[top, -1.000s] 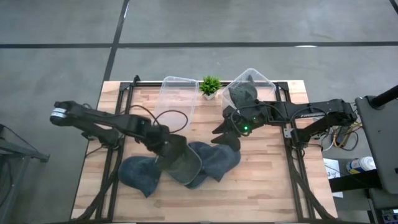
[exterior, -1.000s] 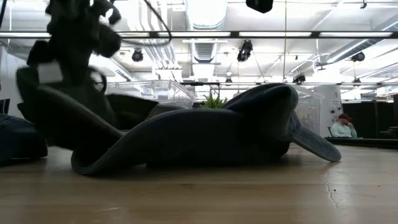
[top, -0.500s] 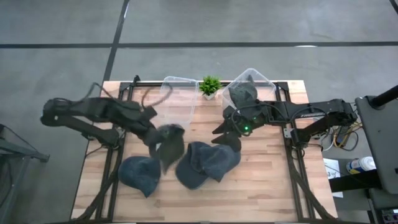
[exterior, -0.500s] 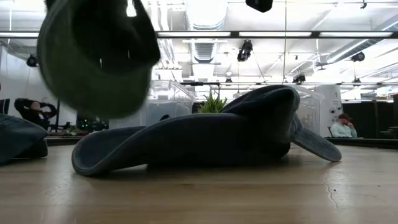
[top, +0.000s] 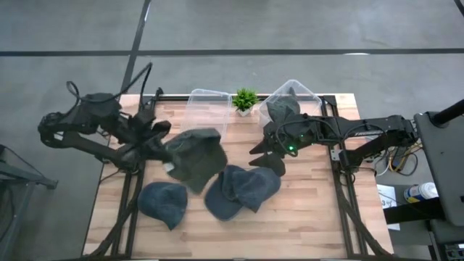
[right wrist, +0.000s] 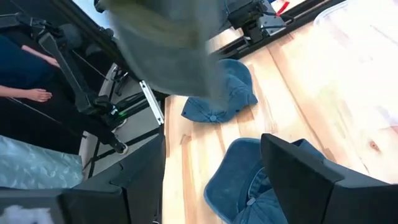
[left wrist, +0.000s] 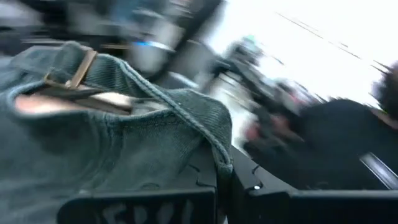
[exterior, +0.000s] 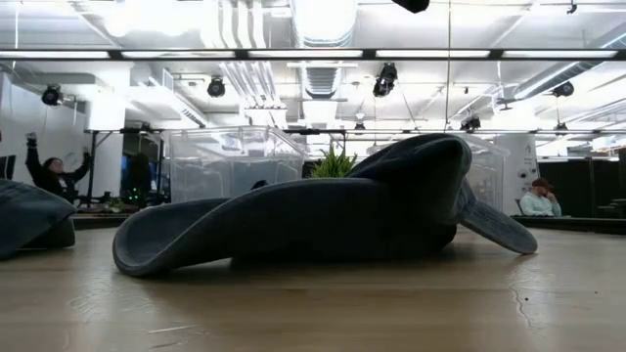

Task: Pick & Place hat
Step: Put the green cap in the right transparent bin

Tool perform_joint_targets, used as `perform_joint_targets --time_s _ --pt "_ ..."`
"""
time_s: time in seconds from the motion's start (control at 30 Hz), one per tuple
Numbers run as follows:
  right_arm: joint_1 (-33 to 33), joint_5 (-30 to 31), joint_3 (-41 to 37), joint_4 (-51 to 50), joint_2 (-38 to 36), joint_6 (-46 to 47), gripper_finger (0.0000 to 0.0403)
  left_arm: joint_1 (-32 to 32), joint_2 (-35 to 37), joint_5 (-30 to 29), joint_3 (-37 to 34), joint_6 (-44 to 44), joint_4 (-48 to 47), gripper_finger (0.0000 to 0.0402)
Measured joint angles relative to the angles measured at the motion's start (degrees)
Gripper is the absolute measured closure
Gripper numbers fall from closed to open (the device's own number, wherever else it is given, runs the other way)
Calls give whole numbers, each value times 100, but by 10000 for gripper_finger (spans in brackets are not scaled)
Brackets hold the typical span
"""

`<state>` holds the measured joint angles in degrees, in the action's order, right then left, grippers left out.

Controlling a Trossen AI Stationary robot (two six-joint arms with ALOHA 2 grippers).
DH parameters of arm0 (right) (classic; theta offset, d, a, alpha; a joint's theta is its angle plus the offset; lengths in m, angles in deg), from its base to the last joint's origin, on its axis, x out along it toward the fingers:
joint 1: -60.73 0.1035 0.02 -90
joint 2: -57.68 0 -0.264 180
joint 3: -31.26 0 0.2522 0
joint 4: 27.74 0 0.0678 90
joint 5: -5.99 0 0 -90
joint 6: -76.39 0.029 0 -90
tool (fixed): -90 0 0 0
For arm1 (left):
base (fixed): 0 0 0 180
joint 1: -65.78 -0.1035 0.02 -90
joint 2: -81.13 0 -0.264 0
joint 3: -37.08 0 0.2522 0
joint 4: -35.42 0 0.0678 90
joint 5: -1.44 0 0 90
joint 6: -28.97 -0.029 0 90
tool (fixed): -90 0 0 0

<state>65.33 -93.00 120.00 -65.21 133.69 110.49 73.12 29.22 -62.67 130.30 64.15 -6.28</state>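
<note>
My left gripper [top: 165,147] is shut on a grey-green cap [top: 194,154], which it carries in the air near the left clear bin [top: 206,109]. The left wrist view shows the cap's brass strap buckle [left wrist: 81,62]. Two blue caps lie on the table, one in the middle [top: 243,190] [exterior: 323,220] and one near the left edge [top: 161,203] [exterior: 29,215]. My right gripper [top: 268,150] [right wrist: 217,180] hovers open above the far side of the middle blue cap [right wrist: 249,186]. The right clear bin [top: 290,98] holds a dark hat. My left gripper pinches the grey-green cap's rear band edge [left wrist: 208,134], close to the strap opening, between its two fingers. The cap is lifted clear of the table and hangs out from the fingers toward the table's right side, its crown slack.
A small potted plant [top: 245,100] stands between the two clear bins at the far edge. Black frame rails run along the table's left and right sides. Bare wood lies along the near edge. People sit in the room beyond the table.
My left gripper has risen and swung from the middle of the table toward the far-left, carrying the grey-green cap. The cap has left the blue caps, turned about and gone up out of the low view. My right arm has kept still.
</note>
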Motion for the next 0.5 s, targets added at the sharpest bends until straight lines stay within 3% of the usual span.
perform_joint_targets --time_s 0.3,0.4,0.5 --pt "0 -4 4 4 -17 -110 152 2 -176 2613 -4 -396 2070 401" --pt "0 -4 4 5 -17 -94 152 0 -215 3152 -4 -663 2782 401" --pt "0 -4 4 5 -17 -44 153 -11 -228 3274 -4 -750 2922 401"
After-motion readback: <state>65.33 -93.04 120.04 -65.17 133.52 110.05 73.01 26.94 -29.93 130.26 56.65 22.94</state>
